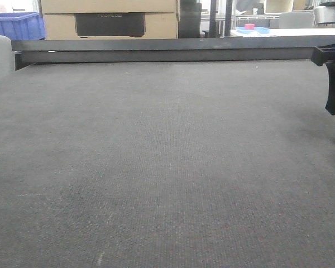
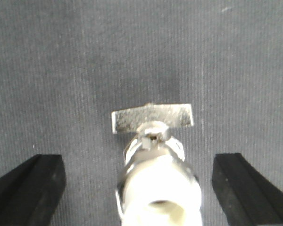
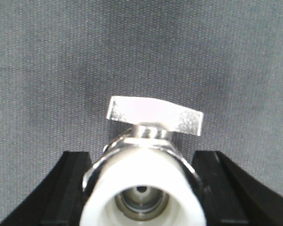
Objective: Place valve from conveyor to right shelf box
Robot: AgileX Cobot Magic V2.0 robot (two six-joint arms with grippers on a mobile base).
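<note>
**One valve gripped at the belt's right side, shelf box out of sight**

Most of the front view is the conveyor (image 1: pixel 156 167), a wide grey woven surface bare from the near edge to the long black rail (image 1: pixel 156 54) along its far side. That leaves open room to lift and swing. The rail, and the cardboard boxes (image 1: pixel 109 19) behind it, are the only edges to mind, and both lie well away. The right shelf box appears in no view, so the carry probably leads off to the right.

The right end effector (image 3: pixel 144 157) is narrowed onto the valve (image 3: pixel 144 188). Its black fingers (image 3: pixel 70 188) press either flank of the white end, which likely keeps the rounded body from rolling. In the front view the piece hangs below that end effector at the far right margin. I cannot tell whether it touches the surface.

The left end effector (image 2: pixel 139 160) stands wide, its fingers well apart from a valve-like fitting (image 2: pixel 153 188) between them. I cannot tell whether this is the same piece.

The lever (image 3: pixel 154 114) lies crosswise above the body, clear of the fingers.
</note>
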